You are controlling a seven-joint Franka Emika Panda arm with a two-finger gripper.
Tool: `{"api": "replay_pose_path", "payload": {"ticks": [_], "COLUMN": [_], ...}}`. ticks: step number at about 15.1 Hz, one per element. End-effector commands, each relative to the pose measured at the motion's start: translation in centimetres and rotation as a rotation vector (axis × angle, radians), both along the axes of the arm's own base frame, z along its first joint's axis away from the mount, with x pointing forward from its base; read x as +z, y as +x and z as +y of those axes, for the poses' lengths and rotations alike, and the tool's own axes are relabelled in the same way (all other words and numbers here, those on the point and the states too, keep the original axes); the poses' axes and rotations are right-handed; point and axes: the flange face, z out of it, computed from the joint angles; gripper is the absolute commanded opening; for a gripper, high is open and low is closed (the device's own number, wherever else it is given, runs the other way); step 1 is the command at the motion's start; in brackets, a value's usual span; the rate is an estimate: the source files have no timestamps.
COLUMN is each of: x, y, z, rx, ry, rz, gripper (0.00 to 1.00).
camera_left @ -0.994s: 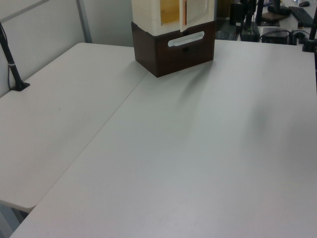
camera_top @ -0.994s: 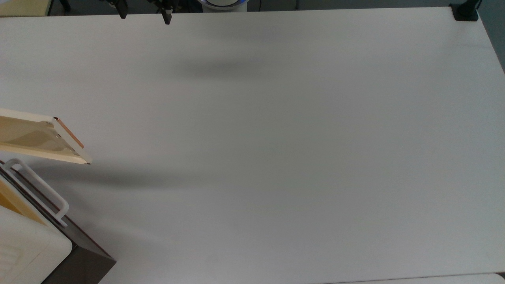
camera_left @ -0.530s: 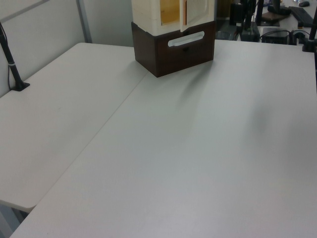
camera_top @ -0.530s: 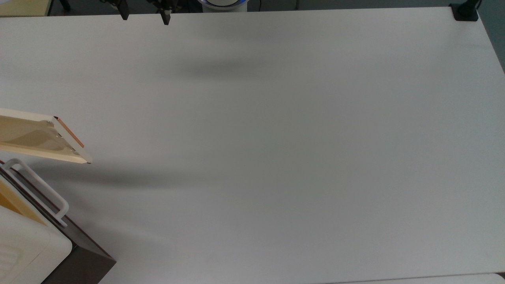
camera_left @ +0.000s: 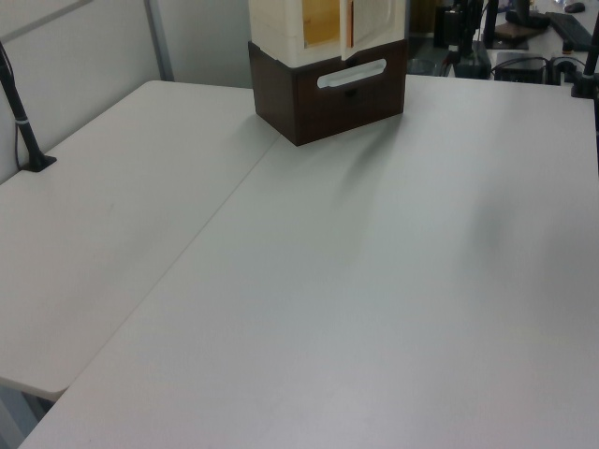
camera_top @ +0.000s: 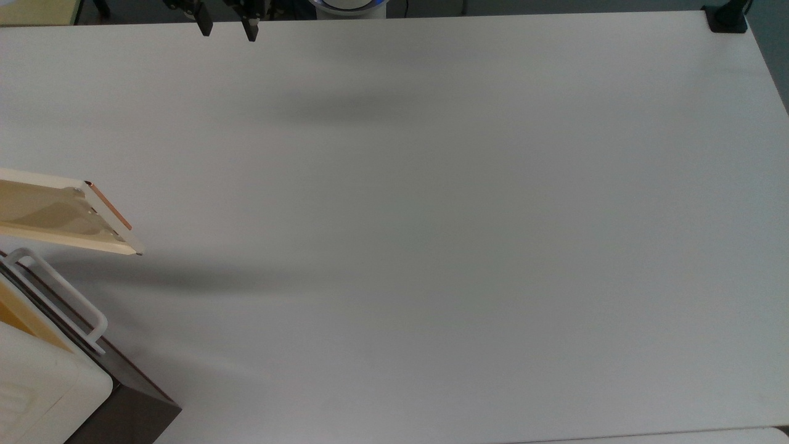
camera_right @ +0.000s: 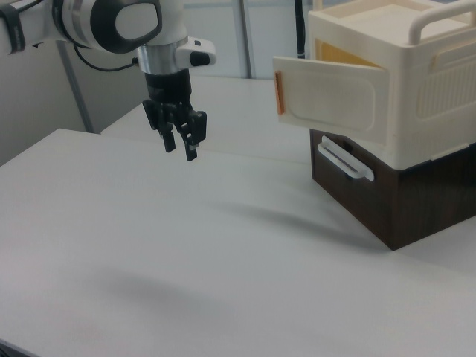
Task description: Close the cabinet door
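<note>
My claw [camera_right: 180, 143] hangs above the bench [camera_right: 186, 260], fingers parted, holding nothing. Cabinet door [camera_right: 331, 94] stands swung open at 3 o'clock of the claw in the right view, well apart.

You're looking at a lab or office-type test room here, not a home. Big plain white tables [camera_left: 309, 309] pushed together, with a black clamp-on pole [camera_left: 21, 112] at one edge and another clamp [camera_top: 727, 18] at a corner in the top view. Grey partition panels [camera_left: 65, 56] run behind. Past the far edge in the left view you can spot a cluttered desk [camera_left: 543, 37] with dark gear and cables. And there's a robot arm [camera_right: 111, 26] mounted at the table.
</note>
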Motion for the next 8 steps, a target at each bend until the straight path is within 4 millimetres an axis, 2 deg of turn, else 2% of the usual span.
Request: {"api": "replay_pose_path", "payload": {"ticks": [1,8], "x": [0.39,0.34], "y": [-0.52,-0.61], "z": [0.18,0.31], "rx": [0.027,0.03], "ry": [0.014,0.018], "rz": [0.0,0.001], "gripper": [0.5,0.47]}}
